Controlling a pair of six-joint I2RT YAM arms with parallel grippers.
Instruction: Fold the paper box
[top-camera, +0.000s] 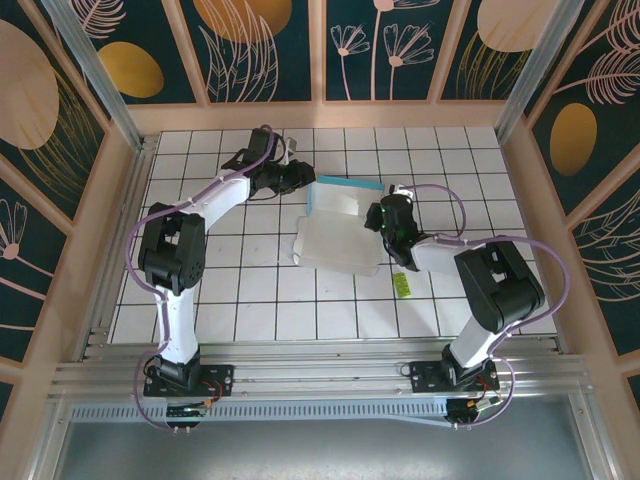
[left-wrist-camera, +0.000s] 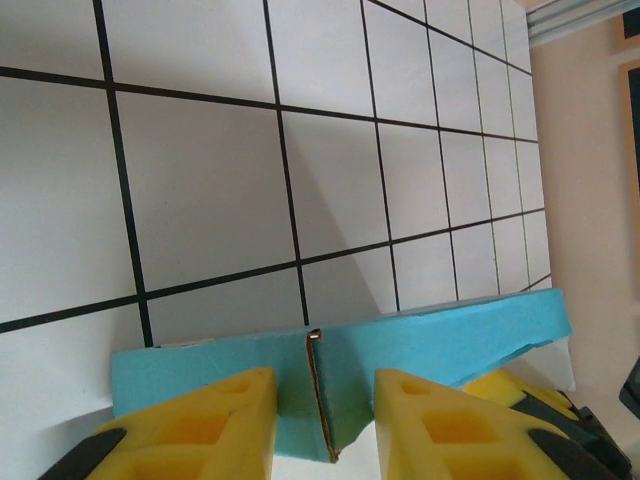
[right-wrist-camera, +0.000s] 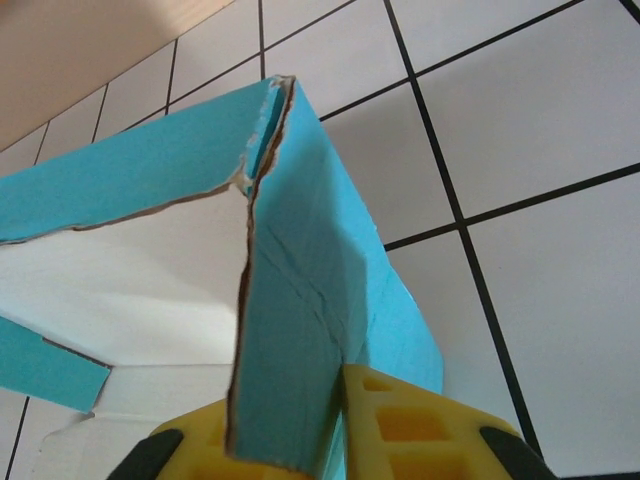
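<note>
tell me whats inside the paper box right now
The paper box shows its bare white inner face with nothing lying on it. The right hand covers the right edge, so that bit cannot be checked.

- Paper box (top-camera: 335, 240): thin card, white on inner face, teal on outer (partly folded).
- Pose: white base flat on the bench (top-camera: 260, 300), mid-tiles; far teal walls raised, meeting at a ragged corner.
</note>
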